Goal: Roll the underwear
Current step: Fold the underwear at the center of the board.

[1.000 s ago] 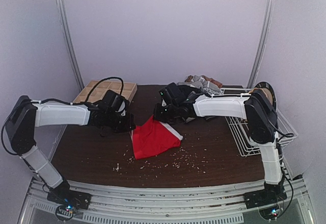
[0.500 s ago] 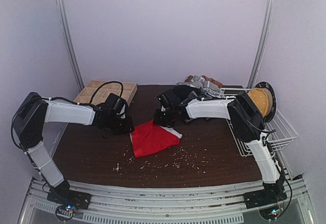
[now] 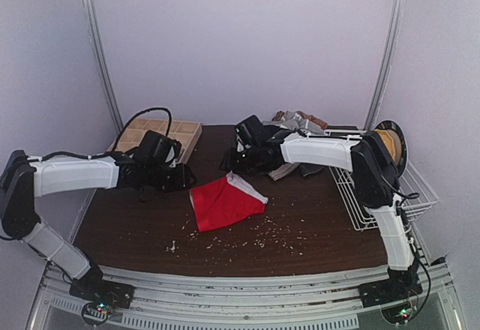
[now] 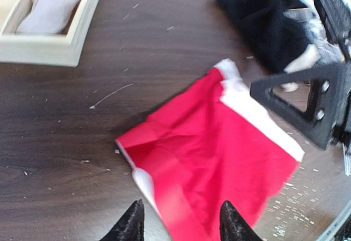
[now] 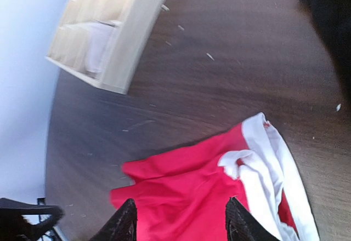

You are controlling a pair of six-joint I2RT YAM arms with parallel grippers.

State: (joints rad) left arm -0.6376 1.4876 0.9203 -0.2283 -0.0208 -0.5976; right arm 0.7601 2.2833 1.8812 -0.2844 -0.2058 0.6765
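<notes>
The red underwear (image 3: 223, 204) lies spread on the dark table, its pale waistband (image 3: 248, 185) crumpled at the far right corner. My left gripper (image 3: 187, 177) hovers just off its left edge, open and holding nothing. In the left wrist view the left gripper (image 4: 182, 225) has its tips apart over the red underwear (image 4: 219, 159). My right gripper (image 3: 229, 164) is open just behind the cloth. In its own view the right gripper (image 5: 181, 224) hangs above the red underwear (image 5: 186, 191) and the bunched waistband (image 5: 269, 161). More underwear (image 3: 301, 124) lies piled at the back.
A wooden grid tray (image 3: 192, 136) stands at the back left, with a white roll (image 4: 52, 8) in one cell. A wire basket (image 3: 382, 199) sits on the right. Black cloth (image 4: 263, 16) lies behind the red piece. Pale crumbs (image 3: 255, 236) dot the front of the table.
Both grippers have opened and let go of the red underwear, which now lies lower and flatter. The left arm drew back to the left, and the right gripper lifted off toward the back.
</notes>
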